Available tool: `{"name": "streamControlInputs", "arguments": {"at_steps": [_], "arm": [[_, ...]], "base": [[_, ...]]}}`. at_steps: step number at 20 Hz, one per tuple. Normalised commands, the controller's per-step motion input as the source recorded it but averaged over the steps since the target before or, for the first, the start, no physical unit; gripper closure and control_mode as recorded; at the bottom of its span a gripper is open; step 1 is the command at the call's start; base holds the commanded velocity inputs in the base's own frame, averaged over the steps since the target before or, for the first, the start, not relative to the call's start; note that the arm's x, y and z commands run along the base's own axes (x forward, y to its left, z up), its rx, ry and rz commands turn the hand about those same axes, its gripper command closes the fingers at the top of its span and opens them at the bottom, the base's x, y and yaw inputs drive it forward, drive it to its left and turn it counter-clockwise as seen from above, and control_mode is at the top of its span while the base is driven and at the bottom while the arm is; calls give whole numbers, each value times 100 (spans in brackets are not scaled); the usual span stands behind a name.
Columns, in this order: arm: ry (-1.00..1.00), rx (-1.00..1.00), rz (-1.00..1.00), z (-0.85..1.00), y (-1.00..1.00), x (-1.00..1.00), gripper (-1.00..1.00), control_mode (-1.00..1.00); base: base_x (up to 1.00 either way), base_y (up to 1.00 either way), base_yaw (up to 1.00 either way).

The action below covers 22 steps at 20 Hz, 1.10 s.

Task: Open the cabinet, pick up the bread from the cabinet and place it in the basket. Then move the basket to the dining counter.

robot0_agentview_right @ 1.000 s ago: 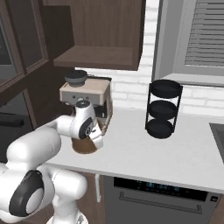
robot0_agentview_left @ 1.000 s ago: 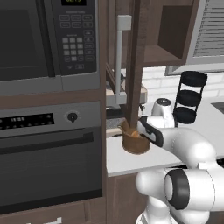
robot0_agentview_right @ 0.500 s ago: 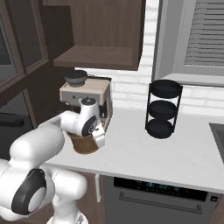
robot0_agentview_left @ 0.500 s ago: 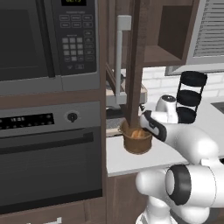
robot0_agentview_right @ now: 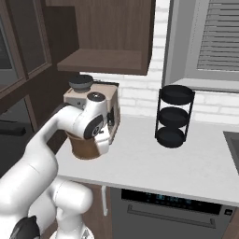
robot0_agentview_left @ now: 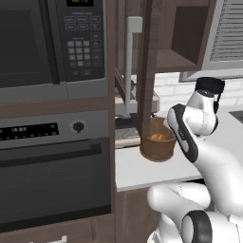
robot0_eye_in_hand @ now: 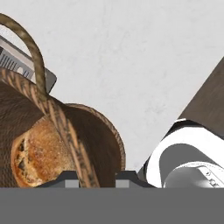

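Observation:
The brown basket (robot0_agentview_left: 157, 146) is held just above the white worktop below the open cabinet (robot0_agentview_left: 176, 53), whose door (robot0_agentview_left: 144, 71) with its silver handle (robot0_agentview_left: 129, 61) swings out edge-on. The bread (robot0_agentview_left: 159, 137), a golden-brown bun, lies inside the basket. In the hand view the bread (robot0_eye_in_hand: 40, 154) rests at the basket's bottom, and the woven rim (robot0_eye_in_hand: 72, 140) runs between my fingertips. My gripper (robot0_eye_in_hand: 97, 178) is shut on that rim, at the basket's right side in the left base view. From the right base view my gripper (robot0_agentview_right: 101, 140) covers the near side of the basket (robot0_agentview_right: 83, 148). The dining counter is out of view.
A microwave (robot0_agentview_left: 47, 42) and an oven (robot0_agentview_left: 52, 161) fill the wall to the left. A coffee machine (robot0_agentview_right: 95, 99) stands right behind the basket. A black tiered rack (robot0_agentview_right: 173, 116) sits further right on the worktop (robot0_agentview_right: 154, 163), with a sink edge (robot0_agentview_right: 233, 144) beyond.
The jaws have closed from half open onto the basket's rim. The hand has shifted a little to the right beside the basket. Basket and bread have moved up a little with the hand.

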Motion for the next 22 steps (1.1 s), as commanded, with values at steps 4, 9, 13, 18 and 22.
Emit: {"name": "streamControlInputs", "arguments": {"at_steps": [4, 9, 13, 18, 22], "arm": [[0, 5, -11, 38, -18, -26, 100, -100], [0, 0, -3, 0, 0, 0, 100, -100], [0, 0, 0, 0, 0, 0, 100, -100], [0, 0, 0, 0, 0, 0, 100, -100], [0, 0, 0, 0, 0, 0, 100, -100]], "base": [[0, 0, 0], [0, 0, 0], [0, 0, 0], [0, 0, 0], [0, 0, 0]]}}
